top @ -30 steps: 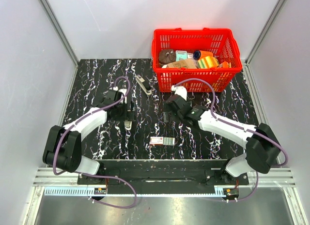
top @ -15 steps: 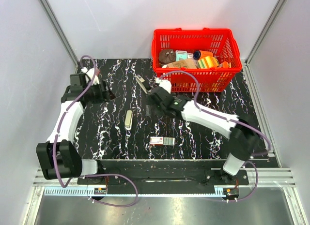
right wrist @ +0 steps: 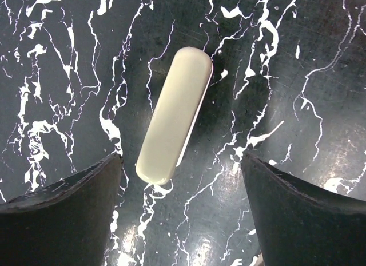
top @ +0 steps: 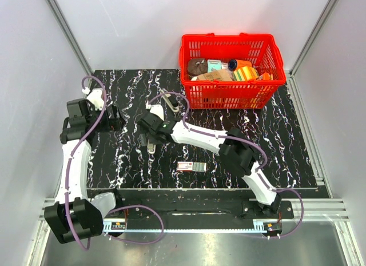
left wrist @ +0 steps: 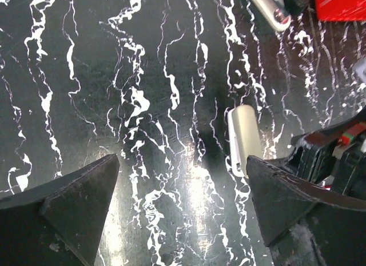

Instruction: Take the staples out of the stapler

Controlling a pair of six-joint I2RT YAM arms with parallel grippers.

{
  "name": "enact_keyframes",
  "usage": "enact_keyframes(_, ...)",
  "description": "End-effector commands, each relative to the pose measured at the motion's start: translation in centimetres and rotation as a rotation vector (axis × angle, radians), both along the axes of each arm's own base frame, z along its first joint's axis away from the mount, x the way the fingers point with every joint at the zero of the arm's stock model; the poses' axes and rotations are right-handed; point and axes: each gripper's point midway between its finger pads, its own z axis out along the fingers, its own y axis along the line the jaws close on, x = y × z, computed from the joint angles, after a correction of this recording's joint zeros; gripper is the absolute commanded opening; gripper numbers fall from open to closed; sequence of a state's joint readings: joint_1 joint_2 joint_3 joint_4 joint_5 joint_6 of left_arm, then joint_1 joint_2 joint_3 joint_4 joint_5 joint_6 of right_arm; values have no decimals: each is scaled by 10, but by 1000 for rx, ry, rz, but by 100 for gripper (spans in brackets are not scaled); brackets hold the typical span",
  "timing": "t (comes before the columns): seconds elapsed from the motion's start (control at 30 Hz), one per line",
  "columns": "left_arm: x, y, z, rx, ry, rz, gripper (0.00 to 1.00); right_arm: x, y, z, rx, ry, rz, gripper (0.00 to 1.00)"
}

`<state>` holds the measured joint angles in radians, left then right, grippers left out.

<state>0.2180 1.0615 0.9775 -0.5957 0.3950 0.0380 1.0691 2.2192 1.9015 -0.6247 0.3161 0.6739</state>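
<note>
The stapler (right wrist: 174, 123) lies flat on the black marbled table, its pale cream top arm facing up. My right gripper (right wrist: 182, 163) hovers over it, open, and the stapler's near end sits just ahead of the left finger (right wrist: 86, 191) without touching it. From above, the right arm reaches far left across the table to the stapler (top: 150, 146). My left gripper (left wrist: 182, 160) is open and holds nothing; the stapler (left wrist: 245, 137) lies just beyond its right finger (left wrist: 286, 197). In the top view the left gripper (top: 116, 118) stands left of the stapler.
A red basket (top: 231, 88) full of items stands at the back right. A small grey metal item (top: 167, 100) lies left of it. A flat red-and-white box (top: 191, 166) lies near the front middle. The right arm's wrist (left wrist: 337, 157) crowds the left wrist view.
The left gripper has left the stapler and drawn back to the left. The right arm has swung left from the table's middle to above the stapler.
</note>
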Motion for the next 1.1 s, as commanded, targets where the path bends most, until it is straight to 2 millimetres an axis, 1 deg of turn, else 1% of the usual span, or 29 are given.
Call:
enact_keyframes(0.0,-3,13,-12,69,-2,29,99,8,16,8,49,13,-20,88)
enact_keyframes(0.2,-7,20,-22,99,28,53,99,9,21,-17,-5,44,-21,84)
enact_keyframes(0.27,-7,21,-24,100,36,61,99,9,22,-22,-9,49,-20,80)
enact_keyframes(0.4,-8,21,-25,101,45,60,99,9,26,-28,-9,61,-14,66)
enact_keyframes(0.47,-9,23,-27,114,43,66,99,9,29,-28,-1,65,-11,60)
enact_keyframes(0.5,-9,23,-26,119,34,64,99,9,30,-27,3,63,-11,56)
enact_keyframes(0.6,-11,21,-26,126,13,47,84,10,31,-23,12,61,-9,42)
enact_keyframes(0.67,-12,20,-27,125,-1,39,74,10,33,-15,31,56,-7,31)
enact_keyframes(0.73,-14,14,-30,107,-8,19,69,9,34,-7,51,53,-5,24)
enact_keyframes(0.77,-15,8,-32,88,-16,-5,67,9,36,0,72,48,-5,21)
enact_keyframes(0.9,-18,-11,-38,24,-18,-94,66,8,37,36,153,22,-12,12)
enact_keyframes(0.93,-19,-16,-39,9,-18,-124,66,7,36,41,169,17,-20,10)
enact_keyframes(0.97,-20,-20,-41,1,-22,-159,68,7,36,52,203,5,-25,9)
enact_keyframes(1.0,-21,-26,-41,-7,-32,-202,73,6,35,62,236,-3,-30,7)
enact_keyframes(1.03,-22,-32,-39,-5,-49,-250,74,5,35,69,269,-10,-31,4)
enact_keyframes(1.07,-22,-32,-40,17,-61,-282,76,4,37,79,310,-18,-30,0)
